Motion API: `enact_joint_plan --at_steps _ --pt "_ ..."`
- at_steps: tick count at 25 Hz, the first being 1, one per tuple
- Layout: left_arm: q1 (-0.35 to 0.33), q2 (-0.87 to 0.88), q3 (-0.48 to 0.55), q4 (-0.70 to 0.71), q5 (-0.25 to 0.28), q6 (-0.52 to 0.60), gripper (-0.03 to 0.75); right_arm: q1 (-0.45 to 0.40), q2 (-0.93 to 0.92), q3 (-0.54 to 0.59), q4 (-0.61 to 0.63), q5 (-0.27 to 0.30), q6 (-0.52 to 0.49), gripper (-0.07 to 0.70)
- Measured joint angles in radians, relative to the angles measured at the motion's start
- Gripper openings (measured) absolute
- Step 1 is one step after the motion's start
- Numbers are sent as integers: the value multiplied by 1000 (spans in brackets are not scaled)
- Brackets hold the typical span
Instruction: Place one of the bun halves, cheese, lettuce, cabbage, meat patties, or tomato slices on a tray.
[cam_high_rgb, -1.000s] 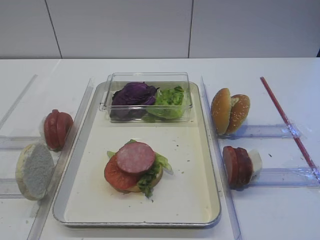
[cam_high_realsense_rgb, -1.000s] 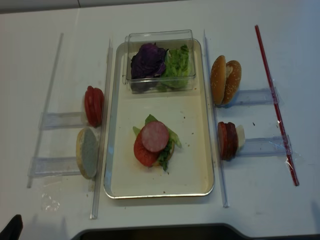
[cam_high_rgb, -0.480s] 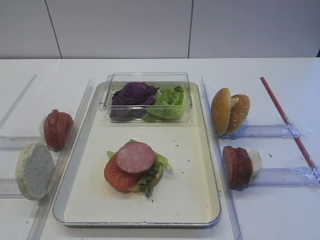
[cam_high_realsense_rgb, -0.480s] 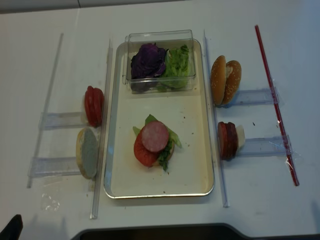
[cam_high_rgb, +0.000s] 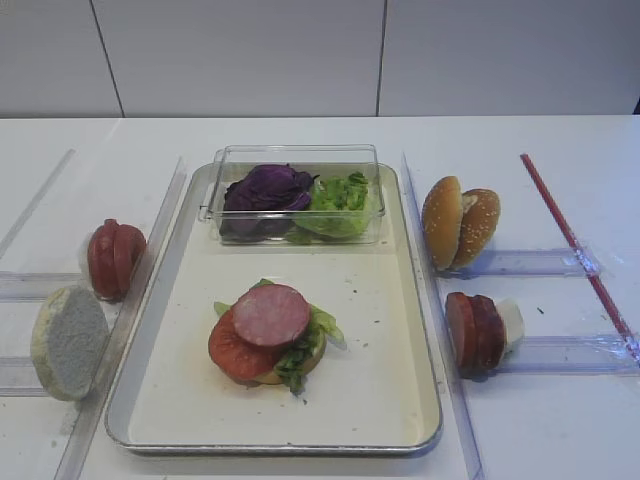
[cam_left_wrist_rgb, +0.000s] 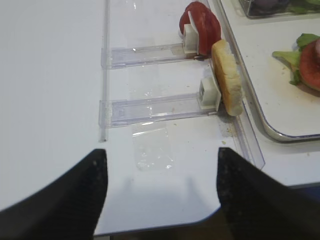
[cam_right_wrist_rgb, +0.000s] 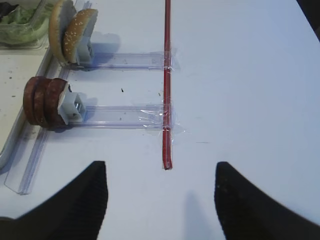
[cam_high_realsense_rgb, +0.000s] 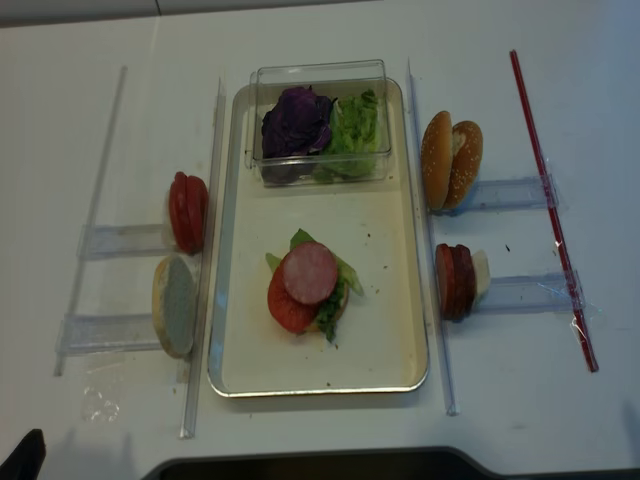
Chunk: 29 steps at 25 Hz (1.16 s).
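Observation:
On the tray (cam_high_rgb: 385, 385) lies a stack of a bun base, a tomato slice, lettuce and a meat patty (cam_high_rgb: 270, 314) on top. Left of the tray stand tomato slices (cam_high_rgb: 114, 258) and a bun half (cam_high_rgb: 68, 342) on edge. To its right stand two bun halves (cam_high_rgb: 459, 222) and meat patties (cam_high_rgb: 476, 332). Cheese is out of view. My right gripper (cam_right_wrist_rgb: 160, 165) is open over bare table, near the end of a red strip (cam_right_wrist_rgb: 167, 90). My left gripper (cam_left_wrist_rgb: 161, 150) is open near the table's front edge, short of the bun half (cam_left_wrist_rgb: 227, 80) and tomato slices (cam_left_wrist_rgb: 202, 27).
A clear plastic box (cam_high_rgb: 295, 155) at the tray's far end holds purple cabbage (cam_high_rgb: 265, 190) and lettuce (cam_high_rgb: 340, 195). Clear plastic rails (cam_high_rgb: 560, 262) and long guide strips (cam_high_rgb: 440, 330) flank the tray on both sides. The red strip (cam_high_rgb: 575, 245) lies at the far right.

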Motion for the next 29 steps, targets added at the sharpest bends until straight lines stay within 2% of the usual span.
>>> enact_joint_plan --at_steps 29 --pt "0 0 0 0 0 2 469 0 0 0 0 1 0 499"
